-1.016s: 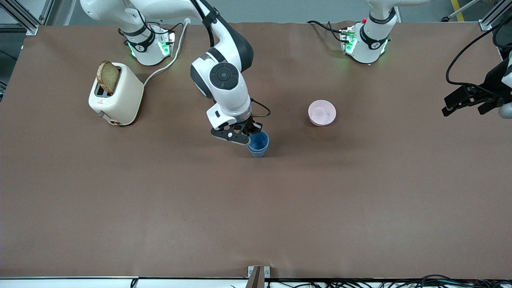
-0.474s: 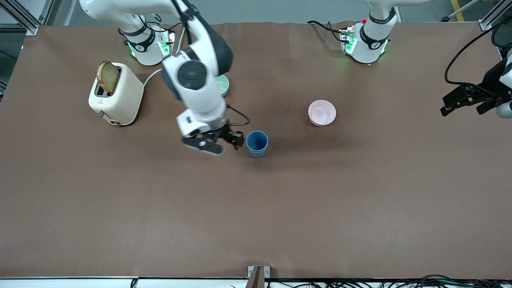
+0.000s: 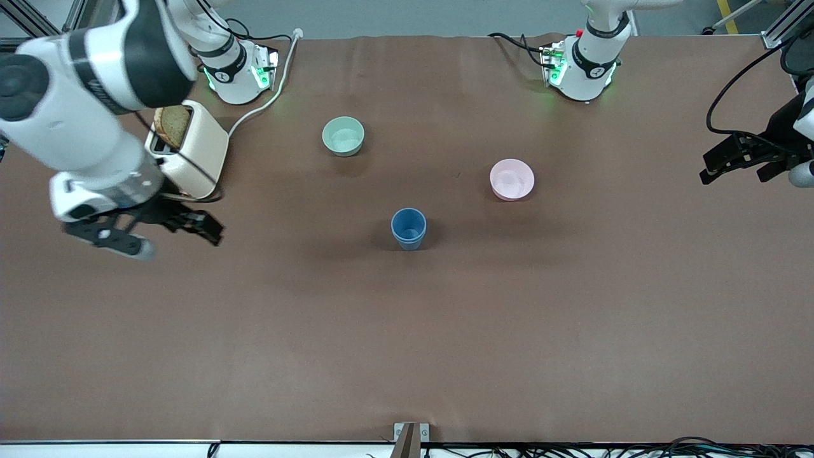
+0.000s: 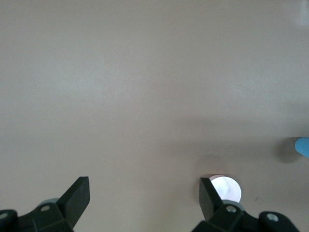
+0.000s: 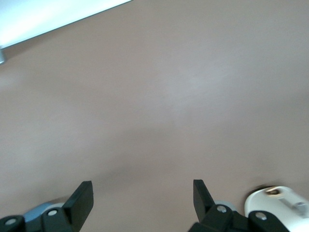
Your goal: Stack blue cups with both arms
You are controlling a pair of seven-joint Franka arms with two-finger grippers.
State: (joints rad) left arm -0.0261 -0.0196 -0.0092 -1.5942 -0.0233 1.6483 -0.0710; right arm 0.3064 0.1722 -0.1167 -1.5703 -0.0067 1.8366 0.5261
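The blue cups (image 3: 407, 228) stand upright at the table's middle, one nested in the other, with nothing touching them. My right gripper (image 3: 173, 238) is open and empty over bare table beside the toaster, well away from the cups toward the right arm's end. In the right wrist view it (image 5: 142, 198) has only bare table between the jaws. My left gripper (image 3: 738, 170) is open and empty, waiting over the left arm's end of the table. In the left wrist view it (image 4: 145, 193) is over bare table, and an edge of the blue cups (image 4: 302, 146) shows far off.
A pink bowl (image 3: 511, 179) stands beside the cups toward the left arm's end and shows in the left wrist view (image 4: 227, 187). A mint-green bowl (image 3: 343, 135) stands farther from the front camera. A cream toaster (image 3: 191, 152) with a bread slice stands near the right arm's base.
My right gripper has left the blue cups and swung, open, toward the right arm's end of the table, uncovering the mint-green bowl. The cups stay put. The left arm has not moved.
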